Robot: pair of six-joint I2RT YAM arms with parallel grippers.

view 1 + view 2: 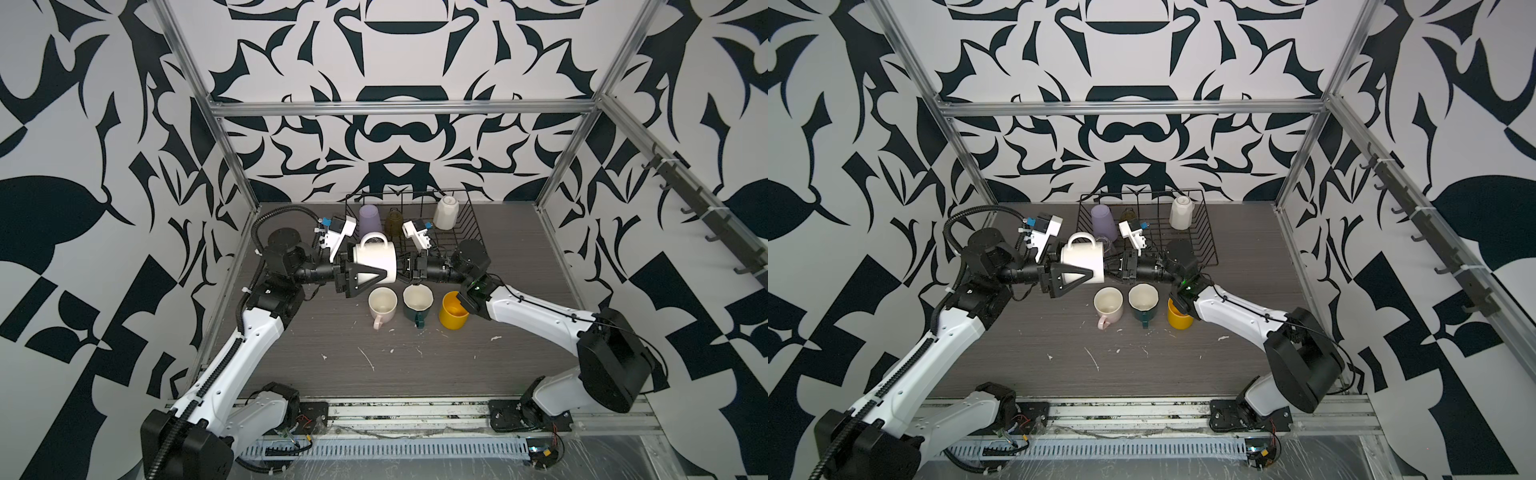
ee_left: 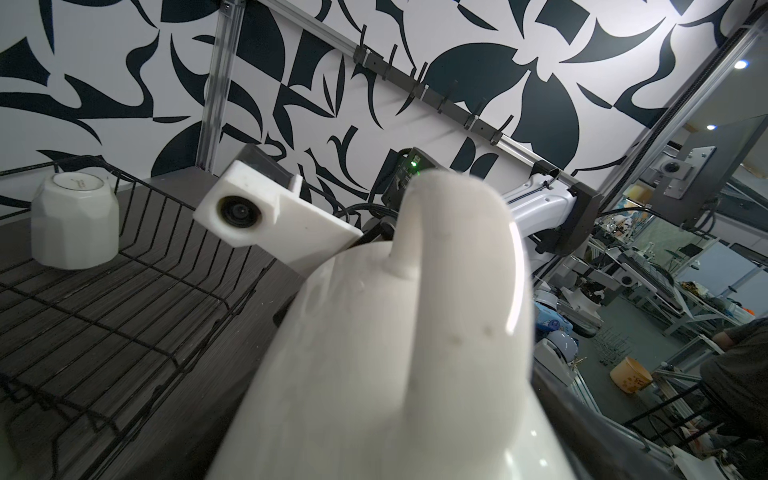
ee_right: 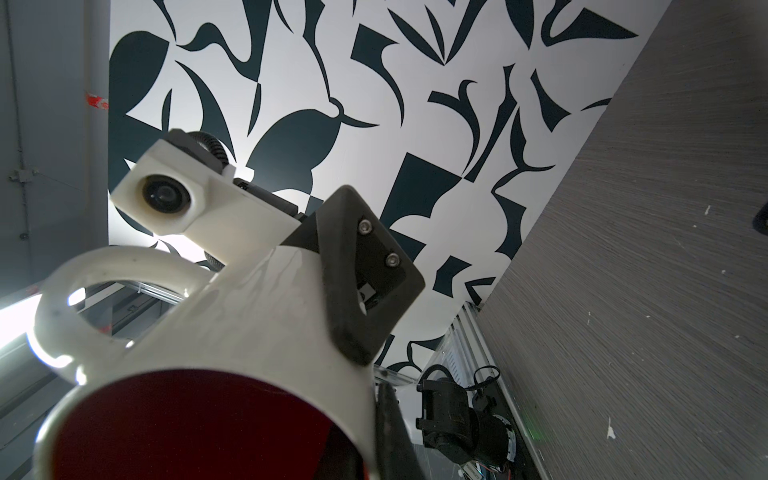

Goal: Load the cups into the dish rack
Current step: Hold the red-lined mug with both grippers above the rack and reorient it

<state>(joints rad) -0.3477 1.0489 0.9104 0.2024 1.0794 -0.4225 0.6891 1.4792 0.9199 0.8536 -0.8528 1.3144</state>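
Right wrist view shows the cream red-lined mug [image 3: 249, 332] lying on its side in the air, with the right tool [image 1: 401, 267] pinched together on its rim. The jaws of the left tool [image 1: 376, 266] stand spread wide astride the mug's body, one finger seemingly flat against the wall; whether they clamp it I cannot tell. In both top views the mug hangs above the surface [image 1: 332, 374], at the near edge of the dish rack [image 1: 465, 226], which sits at the surface's far edge. The pale pink mug [image 1: 382, 305], dark green mug [image 1: 417, 302] and yellow mug [image 1: 453, 311] stand upright in a row mid-surface.
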